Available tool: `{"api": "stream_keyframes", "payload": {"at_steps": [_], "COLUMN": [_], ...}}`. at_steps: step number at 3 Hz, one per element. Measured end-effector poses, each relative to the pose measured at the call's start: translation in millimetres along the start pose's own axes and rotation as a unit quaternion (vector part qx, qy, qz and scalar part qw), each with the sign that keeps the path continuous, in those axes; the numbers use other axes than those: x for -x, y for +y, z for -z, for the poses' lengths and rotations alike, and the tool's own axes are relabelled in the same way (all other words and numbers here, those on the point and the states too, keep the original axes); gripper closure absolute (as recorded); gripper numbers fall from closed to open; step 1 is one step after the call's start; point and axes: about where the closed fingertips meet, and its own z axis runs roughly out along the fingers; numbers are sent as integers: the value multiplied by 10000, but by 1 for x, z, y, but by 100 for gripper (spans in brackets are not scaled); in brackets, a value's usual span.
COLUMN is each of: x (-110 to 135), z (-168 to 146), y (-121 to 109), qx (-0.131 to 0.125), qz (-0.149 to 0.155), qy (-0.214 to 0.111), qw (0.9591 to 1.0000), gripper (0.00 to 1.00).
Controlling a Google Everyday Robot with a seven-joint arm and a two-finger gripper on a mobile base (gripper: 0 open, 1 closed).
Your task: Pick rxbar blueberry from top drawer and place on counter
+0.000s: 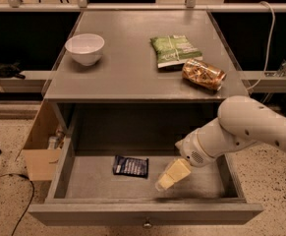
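The rxbar blueberry [130, 165] is a small dark navy wrapped bar lying flat on the floor of the open top drawer [83, 181], left of centre. My gripper [171, 176] hangs inside the drawer, low over its floor, a short way to the right of the bar and not touching it. The white arm reaches in from the right. The counter [128, 68] is the grey tabletop above the drawer. The drawer's knob [146, 224] shows on its front.
On the counter stand a white bowl [85, 48] at the left, a green snack bag [175, 50] and an orange-brown packet [203, 74] at the right. A cardboard box [40, 146] sits on the floor left of the cabinet. A black cable [14, 200] lies there too.
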Motion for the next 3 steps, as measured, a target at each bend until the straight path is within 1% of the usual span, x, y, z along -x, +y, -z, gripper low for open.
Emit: {"api": "stream_keyframes", "payload": {"at_steps": [2, 3], "x": [0, 7], "z": [2, -3], "y": [1, 3], "qx": [67, 167], "qz": [-22, 25], "qy": [-63, -235], "qw": [10000, 9996], "gripper": [0, 0]}}
